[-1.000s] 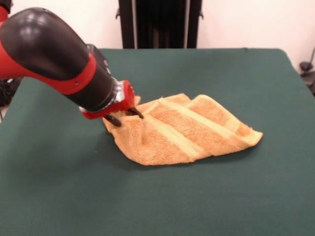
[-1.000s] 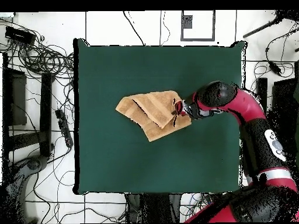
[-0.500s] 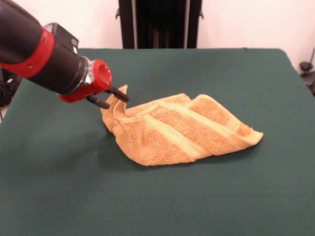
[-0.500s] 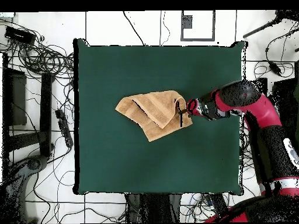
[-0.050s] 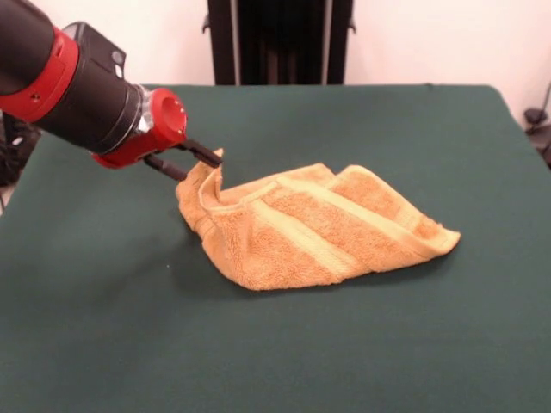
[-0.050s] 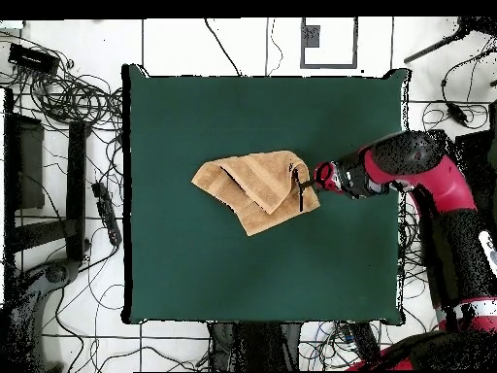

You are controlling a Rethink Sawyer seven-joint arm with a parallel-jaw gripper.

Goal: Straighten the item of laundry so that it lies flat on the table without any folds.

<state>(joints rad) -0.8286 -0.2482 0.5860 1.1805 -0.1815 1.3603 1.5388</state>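
Note:
The item of laundry (image 5: 318, 228) is a golden-orange towel lying folded and rumpled in the middle of the green table (image 5: 387, 344). Its left corner stands raised off the cloth. My gripper (image 5: 201, 165) hovers at that raised corner, tilted low from the left. It is open, and the upper fingertip (image 5: 213, 158) touches the corner's tip. In the overhead view the towel (image 6: 250, 186) lies centre table, with the gripper (image 6: 301, 185) at its right edge. The table (image 6: 194, 272) spreads well beyond the towel on all sides.
A black stand (image 5: 280, 41) rises behind the table's far edge. In the overhead view, cables (image 6: 68, 92) and dark equipment (image 6: 24, 165) lie on the floor to the table's left. My red arm (image 6: 437, 185) reaches in over the right table edge.
In the front view the arm drew back left and rose off the towel. The towel's left corner came up with it and stands raised. In the last half second the towel stayed still.

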